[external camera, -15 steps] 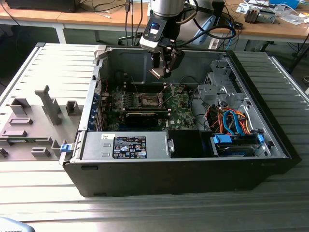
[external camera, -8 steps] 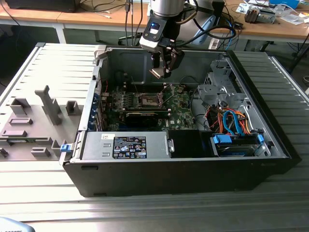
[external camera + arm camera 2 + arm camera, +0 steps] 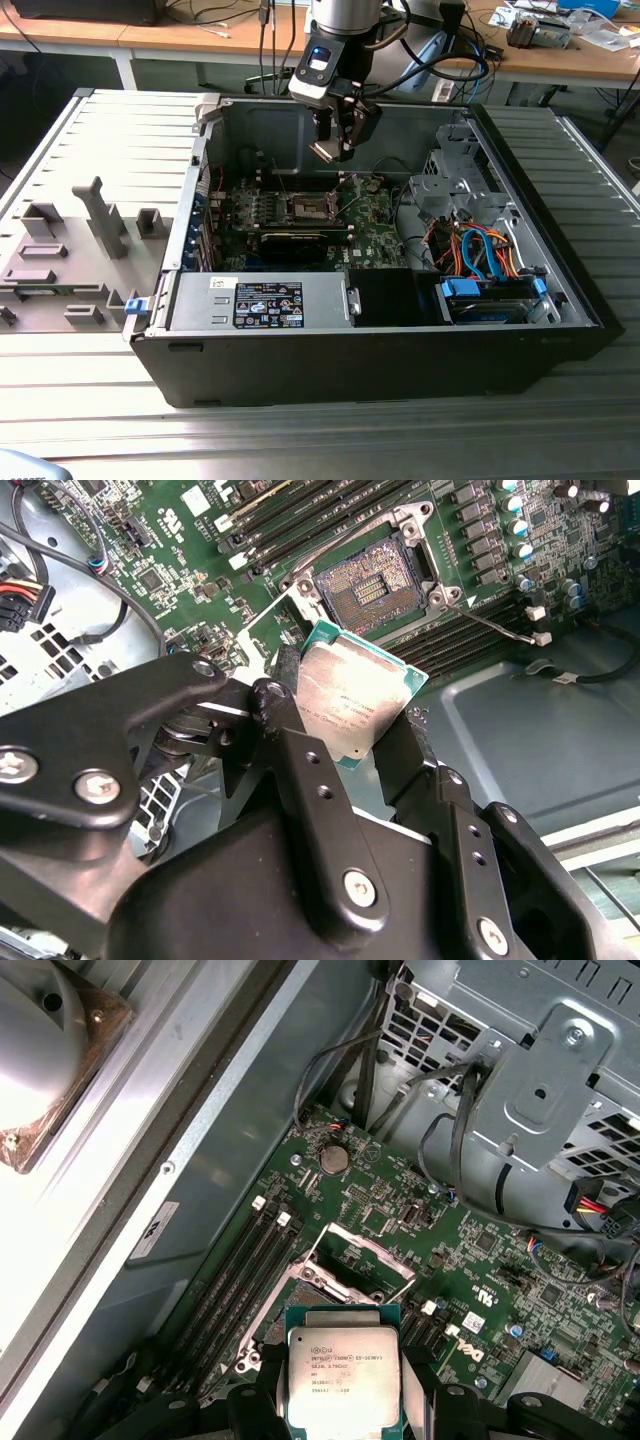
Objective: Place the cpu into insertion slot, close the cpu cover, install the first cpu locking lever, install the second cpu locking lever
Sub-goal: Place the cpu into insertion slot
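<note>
Cpu: the cpu (image 3: 350, 695) is held in the air between the fingers, gripped by 2 opposite edges. Its silvery metal top and green rim show in both wrist views. It is tilted and clear of the board.
Gripper: the gripper (image 3: 338, 138) hangs inside the open computer case (image 3: 350, 358), above the motherboard (image 3: 378, 232) and near the case's far wall. Its 2 black fingers (image 3: 300, 770) are clenched on the cpu.
Insertion slot: the insertion slot (image 3: 372, 580) sits near the middle of the motherboard. Its dark contact field is uncovered inside the metal rim. It lies close to the cpu but apart from it.
Cpu cover: the cpu cover (image 3: 372, 1250) is swung up off the slot and stands on 1 edge, with green board showing through its window.
Lever: a thin wire lever (image 3: 492, 622) angles away from 1 corner of the slot rather than lying along the rim.
Memory slots: long black slots (image 3: 245, 1260) run along the side of the insertion slot towards the case wall.
Case: it lies open on a slatted metal bench (image 3: 300, 440). A labelled power supply (image 3: 265, 300) sits along the case's near edge. Blue and orange cables (image 3: 480, 255) are at the end towards the exterior view's right.
Fixture: a grey holder block (image 3: 90, 225) stands on the bench beside the case, on the exterior view's left.
</note>
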